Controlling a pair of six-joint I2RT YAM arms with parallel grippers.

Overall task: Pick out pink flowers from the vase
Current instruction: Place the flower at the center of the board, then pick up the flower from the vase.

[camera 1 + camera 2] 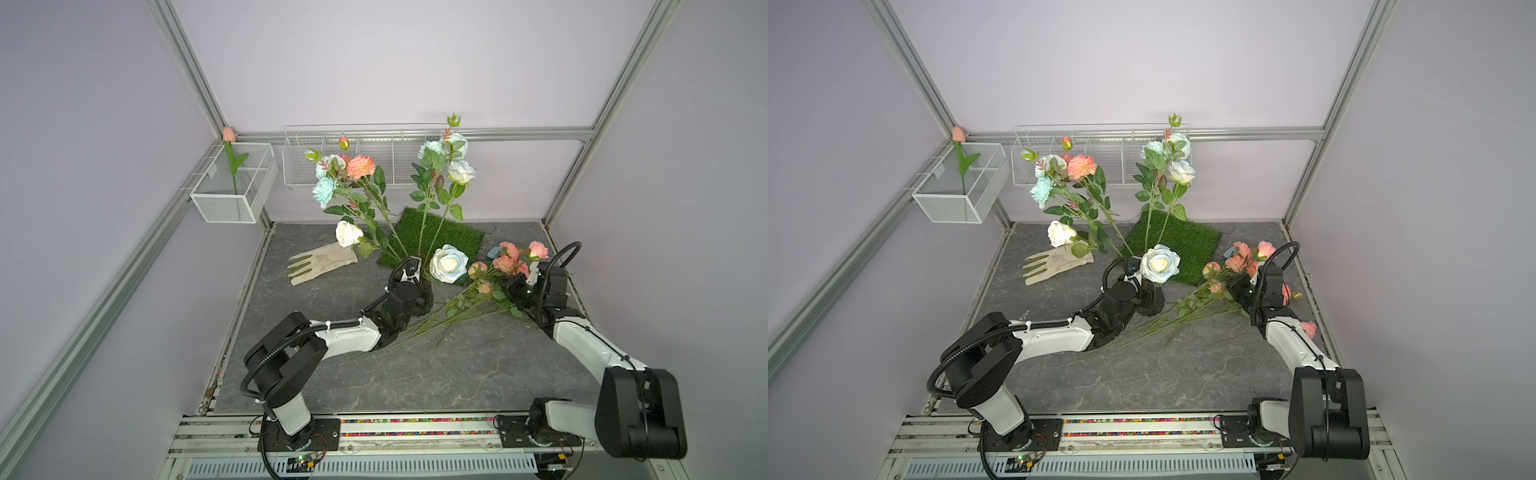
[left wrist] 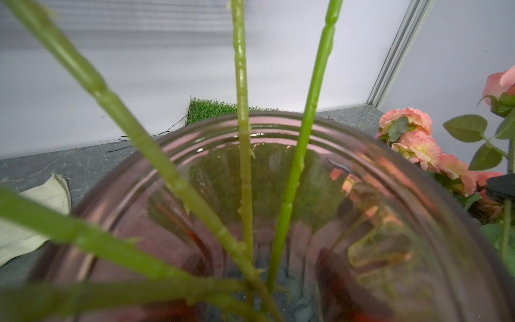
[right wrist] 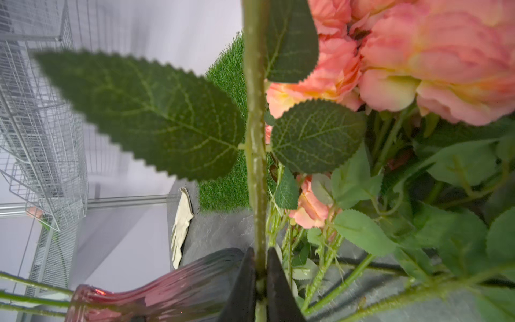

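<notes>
The pinkish ribbed vase [image 1: 1152, 301] stands at the front edge of the grass mat. My left gripper [image 1: 1136, 291] grips its side. In the left wrist view several green stems rise out of the vase's mouth [image 2: 278, 122], and that gripper's own fingers are hidden. A salmon-pink bloom [image 1: 360, 166] and a magenta bud [image 1: 343, 142] still stand in the vase. More pink flowers [image 1: 505, 262] lie in a heap on the table at the right. My right gripper [image 3: 260, 251] is above that heap, shut on a thick green stem [image 3: 255, 156] with toothed leaves.
White and pale blue roses [image 1: 449, 263] lean out of the vase. A cream glove [image 1: 320, 264] lies left of the grass mat [image 1: 453, 237]. A wire basket [image 1: 399, 166] hangs on the back wall, and a mesh box [image 1: 226, 199] at the left holds a peach tulip.
</notes>
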